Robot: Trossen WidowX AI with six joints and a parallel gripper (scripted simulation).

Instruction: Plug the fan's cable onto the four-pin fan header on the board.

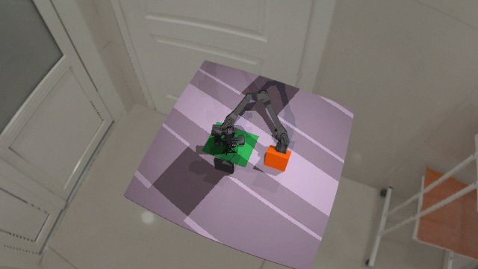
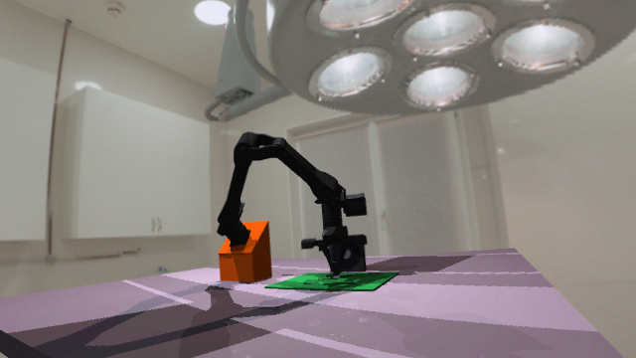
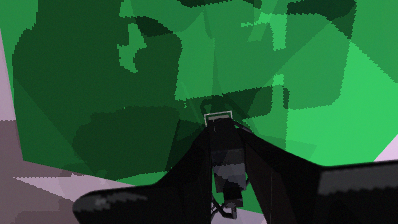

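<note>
The green board [image 1: 248,141] [image 2: 370,279] [image 3: 320,135] lies flat on the purple table. My gripper [image 1: 228,148] [image 2: 336,272] [image 3: 222,135] stands upright over the board's middle, its tips down at the board's surface. It is shut on the fan plug [image 3: 227,150], a small dark block between the fingers. A small pale square outline, the fan header [image 3: 218,116], shows right at the plug's tip in the wrist view. I cannot tell how deep the plug sits. The dark fan [image 1: 224,165] lies just off the board's near edge.
The arm's orange base block [image 1: 277,158] [image 2: 246,254] stands beside the board. The purple table [image 1: 261,209] [image 2: 447,303] extends widely around. A large surgical lamp [image 2: 432,45] hangs overhead in the exterior view.
</note>
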